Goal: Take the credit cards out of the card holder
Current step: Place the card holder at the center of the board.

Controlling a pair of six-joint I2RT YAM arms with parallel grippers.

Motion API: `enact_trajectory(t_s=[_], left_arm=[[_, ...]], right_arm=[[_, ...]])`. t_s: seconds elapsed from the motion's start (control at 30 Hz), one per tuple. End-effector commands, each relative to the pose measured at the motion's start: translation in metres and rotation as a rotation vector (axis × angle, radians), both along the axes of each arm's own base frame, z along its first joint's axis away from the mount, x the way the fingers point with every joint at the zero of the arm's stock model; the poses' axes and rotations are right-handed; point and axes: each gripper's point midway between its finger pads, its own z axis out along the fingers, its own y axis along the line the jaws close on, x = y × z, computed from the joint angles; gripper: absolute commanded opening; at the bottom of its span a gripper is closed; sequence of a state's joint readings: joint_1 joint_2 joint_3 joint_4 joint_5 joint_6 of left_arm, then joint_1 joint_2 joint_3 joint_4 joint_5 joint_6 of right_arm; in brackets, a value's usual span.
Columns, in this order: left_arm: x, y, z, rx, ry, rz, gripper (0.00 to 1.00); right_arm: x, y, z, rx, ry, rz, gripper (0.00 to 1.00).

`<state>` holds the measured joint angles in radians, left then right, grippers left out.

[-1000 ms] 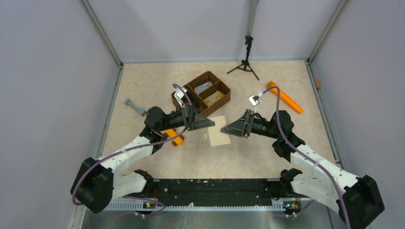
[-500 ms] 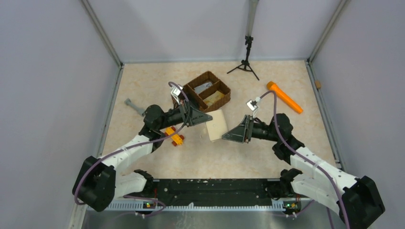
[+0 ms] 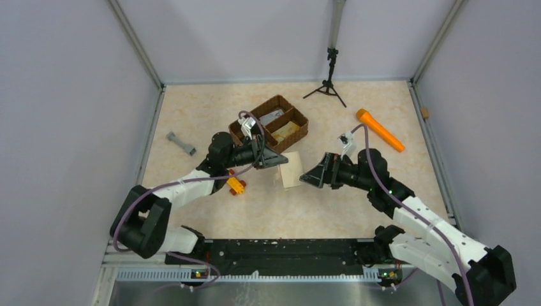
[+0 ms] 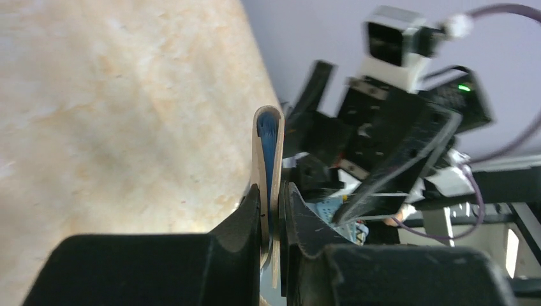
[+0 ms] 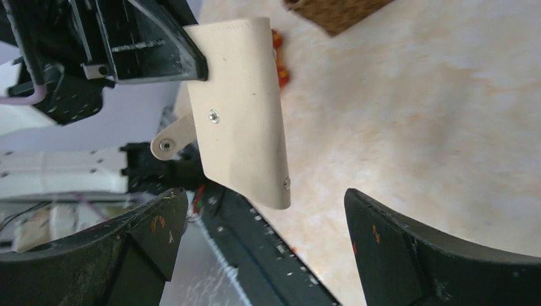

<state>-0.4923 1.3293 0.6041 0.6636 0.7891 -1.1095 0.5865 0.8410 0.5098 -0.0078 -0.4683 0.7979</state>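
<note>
Both arms stretch forward from their bases and angle inward, wrists facing each other. The left gripper (image 3: 279,160) has its fingers (image 4: 252,213) pinched tight on one edge of the card holder (image 3: 292,171). The right gripper (image 3: 306,176) hangs just short of the holder, its fingers (image 5: 159,220) spread wide and touching nothing.

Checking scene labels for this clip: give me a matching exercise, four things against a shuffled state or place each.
1 card holder
2 right gripper
3 wicker tray
4 orange tool

A jaws wide open, gripping nothing
B lying farthest to the right
C pinched in the left gripper
D brown, split into compartments

Pairs: 1-C, 2-A, 3-D, 4-B
</note>
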Motion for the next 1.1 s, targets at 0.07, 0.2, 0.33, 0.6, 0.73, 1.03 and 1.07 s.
enact_trajectory(t_s=[0.07, 0.2, 0.33, 0.6, 0.73, 1.03, 1.07], left_arm=[[0.025, -0.011, -0.058, 0.116, 0.045, 0.037, 0.08], [0.036, -0.033, -0.085, 0.065, 0.104, 0.002, 0.04], [0.043, -0.056, -0.110, 0.106, 0.139, -0.015, 0.07], [0.047, -0.047, -0.138, 0.398, 0.114, 0.049, 0.45], [0.044, -0.034, -0.136, 0.491, 0.086, 0.074, 0.63], [0.028, 0.011, -0.085, 0.632, -0.060, 0.159, 0.92], [0.026, 0.018, -0.076, 0.642, -0.080, 0.179, 0.94]], right_arm=[[0.021, -0.053, -0.012, -0.278, -0.097, -0.230, 0.95], [0.024, -0.064, -0.014, -0.300, -0.107, -0.285, 0.95], [0.024, -0.069, -0.013, -0.309, -0.118, -0.303, 0.95], [0.026, -0.087, -0.028, -0.403, -0.115, -0.358, 0.96], [0.033, -0.094, -0.026, -0.406, -0.143, -0.410, 0.96], [0.052, -0.114, -0.024, -0.446, -0.234, -0.535, 0.95], [0.054, -0.116, -0.021, -0.449, -0.259, -0.545, 0.95]])
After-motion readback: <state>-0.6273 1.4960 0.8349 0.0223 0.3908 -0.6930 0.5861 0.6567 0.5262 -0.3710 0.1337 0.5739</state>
